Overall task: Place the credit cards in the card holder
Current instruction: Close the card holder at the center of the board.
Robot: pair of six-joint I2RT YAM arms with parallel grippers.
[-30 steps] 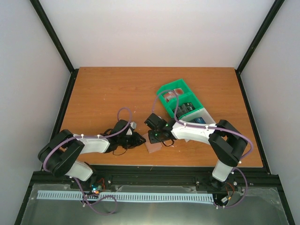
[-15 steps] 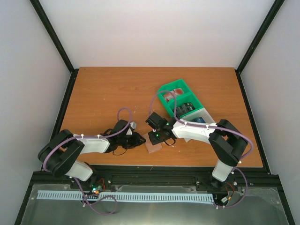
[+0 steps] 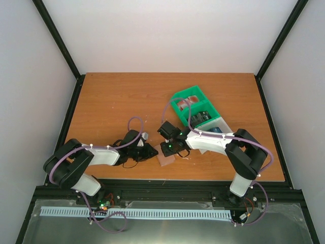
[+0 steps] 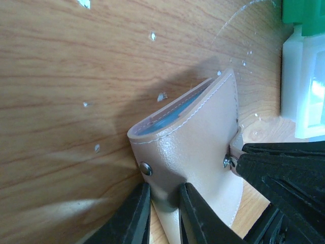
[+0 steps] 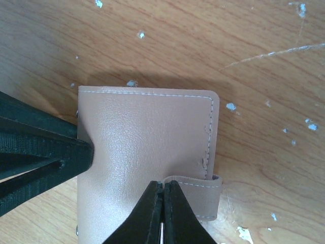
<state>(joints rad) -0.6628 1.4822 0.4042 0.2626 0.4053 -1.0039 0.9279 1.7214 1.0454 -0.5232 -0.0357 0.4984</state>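
Observation:
The tan-pink card holder (image 3: 165, 160) lies near the table's front edge between both grippers. In the left wrist view the card holder (image 4: 198, 137) is bowed a little open, with its grey-blue inside showing. My left gripper (image 4: 165, 195) is partly open around its near edge. In the right wrist view the card holder (image 5: 142, 132) lies flat, and my right gripper (image 5: 163, 184) is shut on its closure strap (image 5: 195, 195). The left fingers (image 5: 45, 152) press the holder's left edge. Red cards (image 3: 190, 101), dark cards (image 3: 203, 116) and blue cards (image 3: 217, 130) sit in the tray.
A green-and-white compartment tray (image 3: 179, 96) stands on the wooden table behind and to the right of the right gripper. Its white end (image 4: 304, 76) shows at the right edge of the left wrist view. Black frame posts border the table.
The right gripper has shifted very slightly over the card holder. The left arm and the card holder stay where they were.

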